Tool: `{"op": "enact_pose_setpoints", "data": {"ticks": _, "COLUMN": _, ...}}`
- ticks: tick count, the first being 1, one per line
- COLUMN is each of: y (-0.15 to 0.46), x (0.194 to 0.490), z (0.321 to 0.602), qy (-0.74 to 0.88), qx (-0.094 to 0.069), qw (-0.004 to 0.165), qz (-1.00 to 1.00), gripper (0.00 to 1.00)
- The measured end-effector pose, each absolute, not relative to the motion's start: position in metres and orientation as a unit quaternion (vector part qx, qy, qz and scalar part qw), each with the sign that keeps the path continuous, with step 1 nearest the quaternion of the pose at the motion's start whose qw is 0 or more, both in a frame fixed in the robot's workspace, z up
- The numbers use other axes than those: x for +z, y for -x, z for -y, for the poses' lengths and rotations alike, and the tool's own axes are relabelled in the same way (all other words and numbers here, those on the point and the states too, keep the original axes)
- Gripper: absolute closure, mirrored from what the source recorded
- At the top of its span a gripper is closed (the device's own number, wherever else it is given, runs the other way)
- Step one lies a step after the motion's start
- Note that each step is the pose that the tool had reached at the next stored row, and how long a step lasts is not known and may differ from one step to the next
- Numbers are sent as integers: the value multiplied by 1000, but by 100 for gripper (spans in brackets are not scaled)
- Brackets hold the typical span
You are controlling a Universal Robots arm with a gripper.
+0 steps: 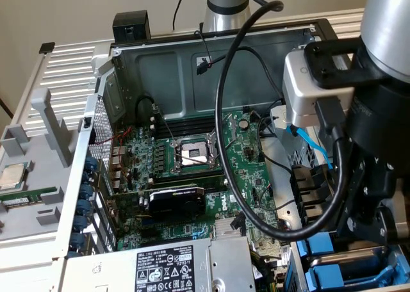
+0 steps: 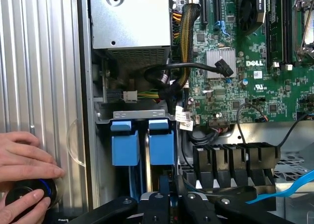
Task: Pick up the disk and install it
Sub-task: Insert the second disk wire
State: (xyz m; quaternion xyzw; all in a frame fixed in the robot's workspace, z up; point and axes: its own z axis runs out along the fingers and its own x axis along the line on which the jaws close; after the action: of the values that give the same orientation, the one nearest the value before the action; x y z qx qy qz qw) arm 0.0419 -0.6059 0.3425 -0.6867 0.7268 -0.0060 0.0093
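- Gripper (image 2: 164,204) links, black, are seen closest to the wrist camera; the fingers are drawn in narrow, almost together, and whether anything is pinched between them cannot be told.
- Just ahead of the fingers the disk (image 2: 162,144) is seen edge-on by its blue carrier, standing in the drive bay (image 2: 142,115) at the case's edge.
- A second blue carrier (image 2: 124,144) is set just beside it in the same bay.
- A power supply (image 2: 130,17) is mounted beyond the bay, with a bundle of black and yellow cables (image 2: 184,52) led out of it.
- The green motherboard (image 2: 245,76) is fixed in the case beside the bay.
- A person's hand (image 2: 24,155) is laid on the ribbed metal surface (image 2: 44,62) beside the case, with a black knob (image 2: 29,197) held under the fingers.
- In the exterior view the arm (image 1: 384,81) is lowered over the case's corner at that view's lower right, and a black cable (image 1: 221,113) is looped from it across the motherboard.
- A CPU chip (image 1: 13,175) is laid on a grey tray (image 1: 38,228) at the exterior view's left, well apart from the gripper.
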Motion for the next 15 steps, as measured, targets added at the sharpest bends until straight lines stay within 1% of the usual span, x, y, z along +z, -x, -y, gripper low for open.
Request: {"op": "enact_pose_setpoints", "data": {"ticks": 15, "y": -42, "x": 341, "z": 605, "qy": 687, "qx": -6, "qw": 9, "qz": -727, "gripper": 84}}
